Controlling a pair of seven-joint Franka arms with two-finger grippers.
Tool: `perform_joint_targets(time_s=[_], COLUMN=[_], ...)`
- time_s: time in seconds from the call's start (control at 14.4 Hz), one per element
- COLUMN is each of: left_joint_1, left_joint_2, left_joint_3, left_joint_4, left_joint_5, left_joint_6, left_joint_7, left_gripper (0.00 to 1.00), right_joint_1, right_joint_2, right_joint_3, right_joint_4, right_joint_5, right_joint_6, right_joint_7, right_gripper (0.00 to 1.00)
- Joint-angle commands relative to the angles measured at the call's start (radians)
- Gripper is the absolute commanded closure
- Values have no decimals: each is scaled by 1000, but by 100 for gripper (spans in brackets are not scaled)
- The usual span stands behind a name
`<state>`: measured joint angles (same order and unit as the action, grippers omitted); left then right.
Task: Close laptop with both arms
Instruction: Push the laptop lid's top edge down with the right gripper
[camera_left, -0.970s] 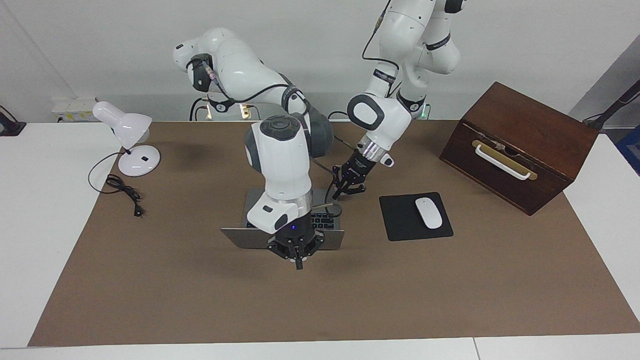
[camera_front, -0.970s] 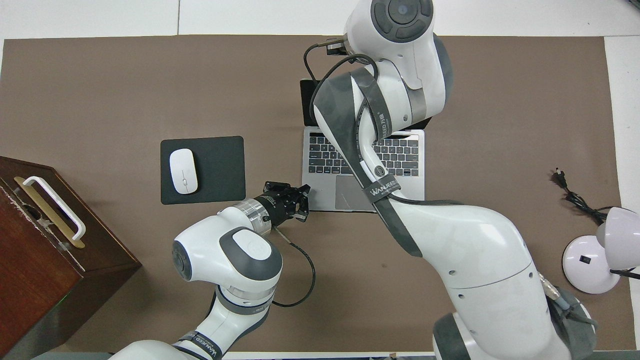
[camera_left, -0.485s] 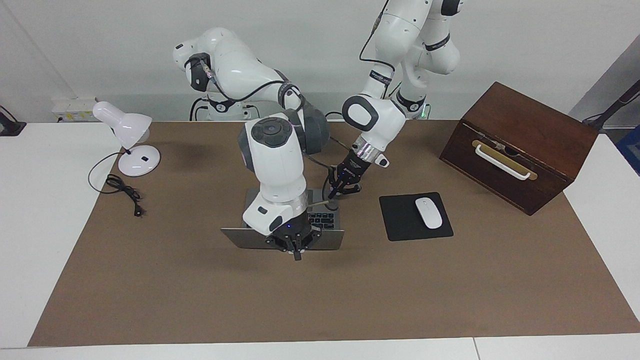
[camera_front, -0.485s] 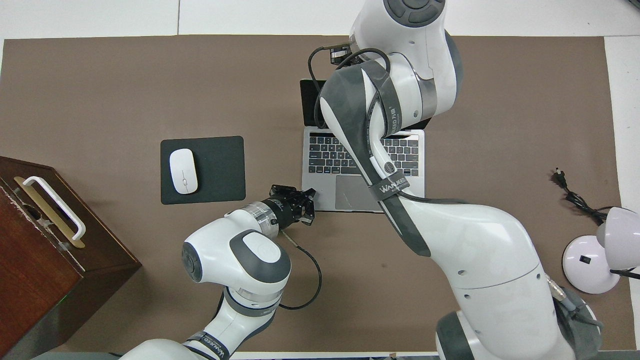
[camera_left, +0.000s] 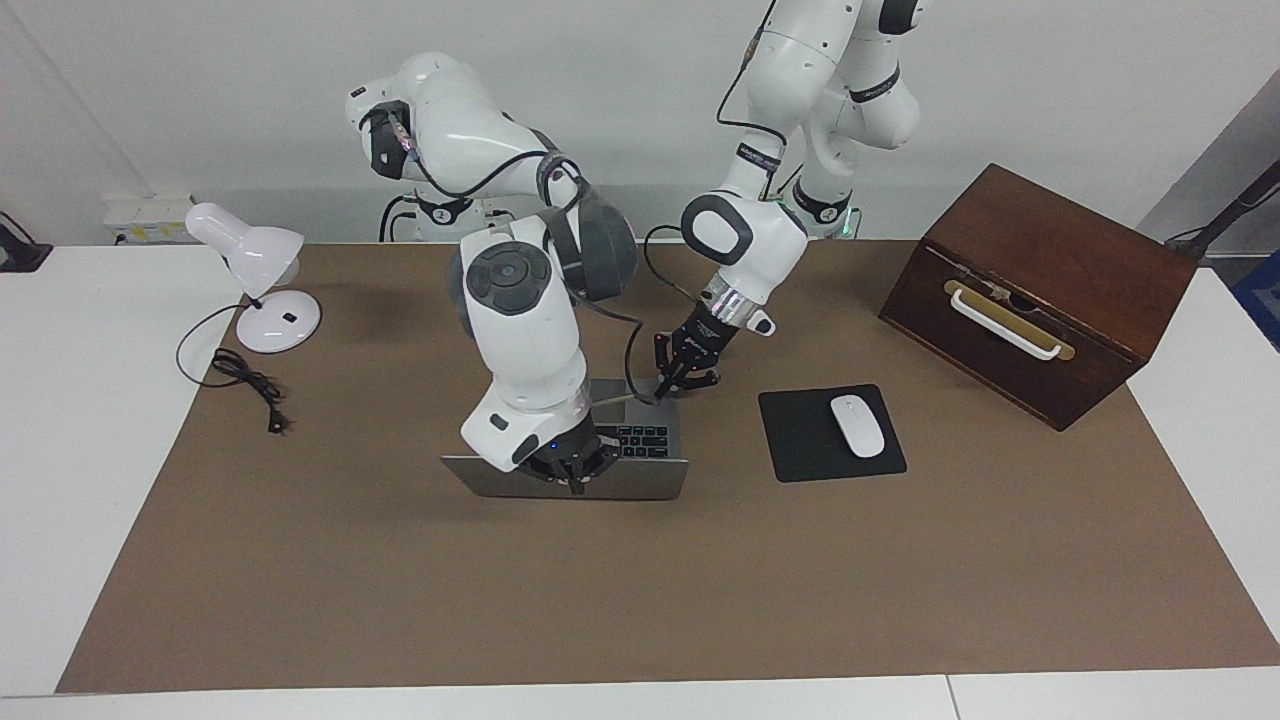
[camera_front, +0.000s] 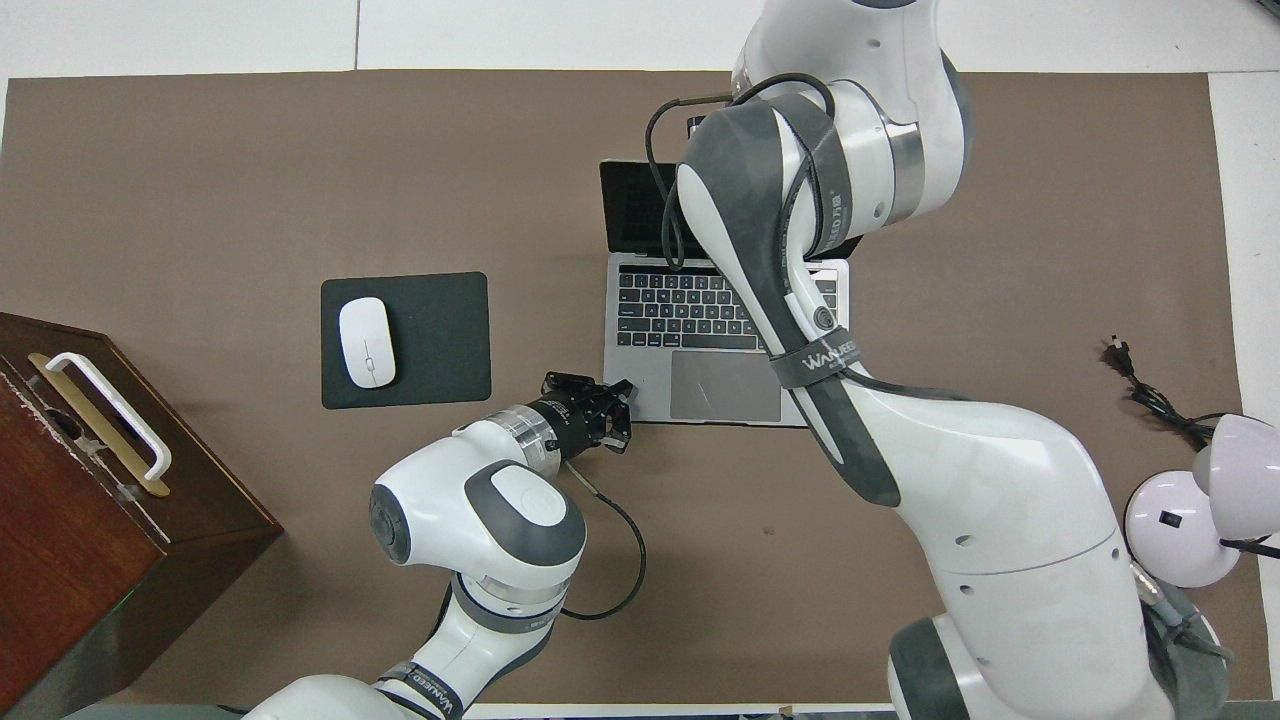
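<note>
The silver-grey laptop (camera_left: 645, 480) stands open in the middle of the brown mat, its lid upright and its screen toward the robots. Its black keys and grey trackpad (camera_front: 725, 385) show in the overhead view. My right arm reaches over the laptop, and my right gripper (camera_left: 577, 483) points down at the lid's top edge, fingers together. The arm hides it in the overhead view. My left gripper (camera_left: 668, 388) is open at the corner of the laptop's base nearest the robots, toward the left arm's end; it also shows in the overhead view (camera_front: 620, 412).
A black mouse pad (camera_left: 795, 440) with a white mouse (camera_left: 857, 425) lies beside the laptop toward the left arm's end. A brown wooden box (camera_left: 1040, 280) with a white handle stands at that end. A white desk lamp (camera_left: 255, 275) and its cable (camera_left: 250, 385) are at the right arm's end.
My right gripper has drawn back toward the robots, to the lid's top edge. My left gripper has shifted in to the base's corner. The lid's angle looks unchanged.
</note>
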<state>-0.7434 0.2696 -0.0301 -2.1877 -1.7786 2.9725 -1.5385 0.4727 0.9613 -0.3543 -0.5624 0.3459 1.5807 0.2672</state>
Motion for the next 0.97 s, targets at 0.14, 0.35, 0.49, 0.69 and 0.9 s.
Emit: perform_joint_targets(time_s=[0.14,0.35,0.49,0.69,0.9], left_joint_1=[-27,-27,-27,-27,-27], left_joint_2=[30,30,30,30,30], left_joint_3=[9,9,9,9,9], left_joint_4=[17,16,16,14,13], left_joint_5=[-21,-21,-22,-21,-18], left_joint_6=[25,25,25,25,25], left_joint_7=[-6,-6,-6,-6,-6], left_gripper=[100,100,100,100,100], right_joint_1=[-17,-20,-20,-28,-48], right_joint_2=[-10,-10,-12,-13,-18], right_joint_3=[-9,-11,-8,-5,-9], right_joint_4=[1,1,1,2,2], right_joint_5=[60,93,94,102,176], right_joint_6=[-90,-117,-163,-244,-324], right_joint_7=[-25,-23,-23,-25,-23], right_gripper=[100,100,100,100,100])
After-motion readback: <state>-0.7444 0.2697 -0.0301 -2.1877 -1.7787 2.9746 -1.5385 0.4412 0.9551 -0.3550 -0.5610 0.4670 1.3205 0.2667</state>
